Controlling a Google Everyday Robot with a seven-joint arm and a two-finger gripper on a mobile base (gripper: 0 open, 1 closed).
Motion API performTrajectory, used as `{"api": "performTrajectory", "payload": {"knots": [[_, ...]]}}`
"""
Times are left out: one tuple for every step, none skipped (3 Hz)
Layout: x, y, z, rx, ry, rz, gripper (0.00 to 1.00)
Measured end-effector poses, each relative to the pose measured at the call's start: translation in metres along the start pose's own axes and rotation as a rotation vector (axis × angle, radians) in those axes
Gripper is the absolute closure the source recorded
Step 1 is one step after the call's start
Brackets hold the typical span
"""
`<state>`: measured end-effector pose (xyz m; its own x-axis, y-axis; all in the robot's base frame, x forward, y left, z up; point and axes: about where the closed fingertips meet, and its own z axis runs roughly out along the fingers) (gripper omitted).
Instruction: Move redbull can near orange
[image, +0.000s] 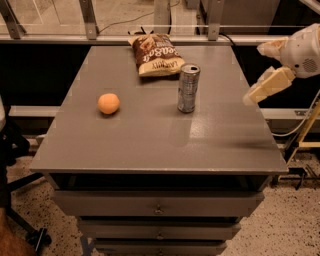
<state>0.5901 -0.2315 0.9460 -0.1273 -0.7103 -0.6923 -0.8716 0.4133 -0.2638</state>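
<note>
I see the can (188, 88) upright mid-table (150, 145). The orange (108, 103) is well apart at its 9 o'clock, the bag (154, 54) near at 11. The gripper (262, 87) hovers at 3 o'clock by the table edge, apart from the can; it's fully open.

The redbull can (188, 88) stands upright on the table (150, 145), a bit right of the middle. The orange (108, 103) lies on the table left of the can, well apart from it. The chip bag (155, 54) lies flat at the back, just behind the can. The tool (260, 91) hangs in the air over the table's right edge, apart from the can. Drawers (157, 204) sit under the table.
</note>
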Motion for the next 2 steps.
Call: {"api": "performTrajectory", "payload": {"knots": [[-0.017, -0.009, 0.018, -0.045, -0.104, -0.031, 0.0], [-0.041, -0.013, 0.041, -0.104, -0.22, -0.055, 0.0]]}}
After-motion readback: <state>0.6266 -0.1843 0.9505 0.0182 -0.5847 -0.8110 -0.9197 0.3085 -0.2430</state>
